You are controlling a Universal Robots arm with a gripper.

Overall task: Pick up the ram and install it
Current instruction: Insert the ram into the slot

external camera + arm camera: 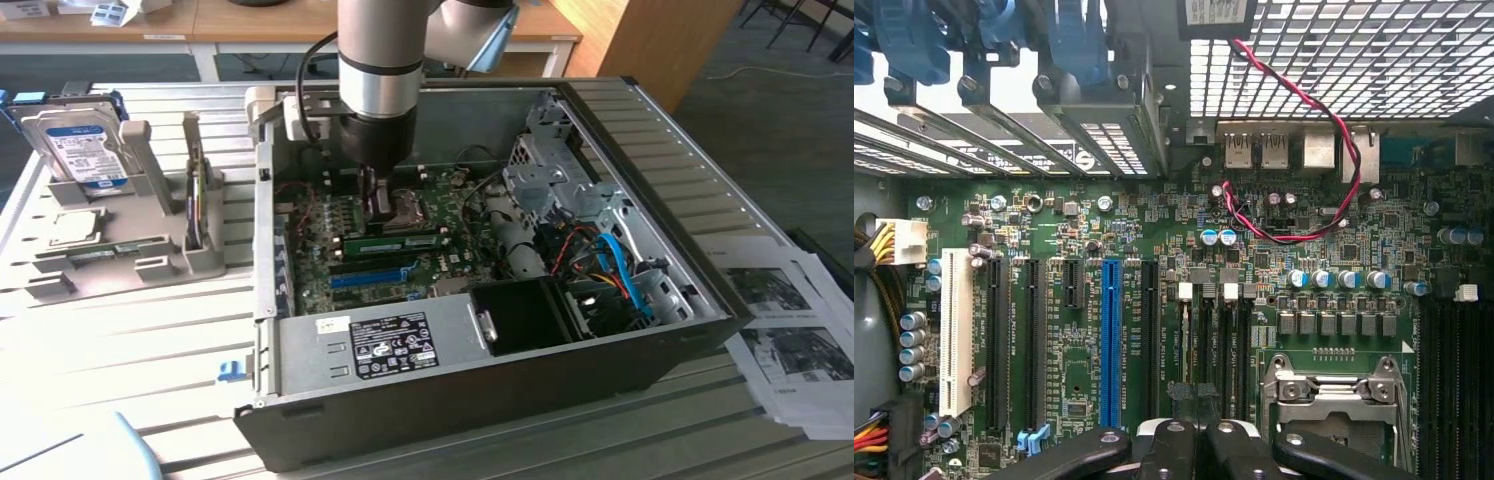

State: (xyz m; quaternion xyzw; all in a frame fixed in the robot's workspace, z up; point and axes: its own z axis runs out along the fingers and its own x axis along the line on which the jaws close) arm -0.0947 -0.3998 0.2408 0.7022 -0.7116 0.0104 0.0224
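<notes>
Your gripper (pixel 379 205) hangs inside the open computer case (pixel 694 190), over the motherboard (pixel 1104 330), fingers nearly together, apparently gripping nothing.

A green motherboard (pixel 1084 250) carries a long blue plastic expansion slot (pixel 1112 340) between black slots, with a white plastic slot (pixel 955 335) further along. A twisted red-and-black wire (pixel 1294 150) loops before the perforated metal case wall (pixel 1334 60). The black gripper (pixel 1194 455) hangs beside the silver processor socket (pixel 1339 390).
</notes>
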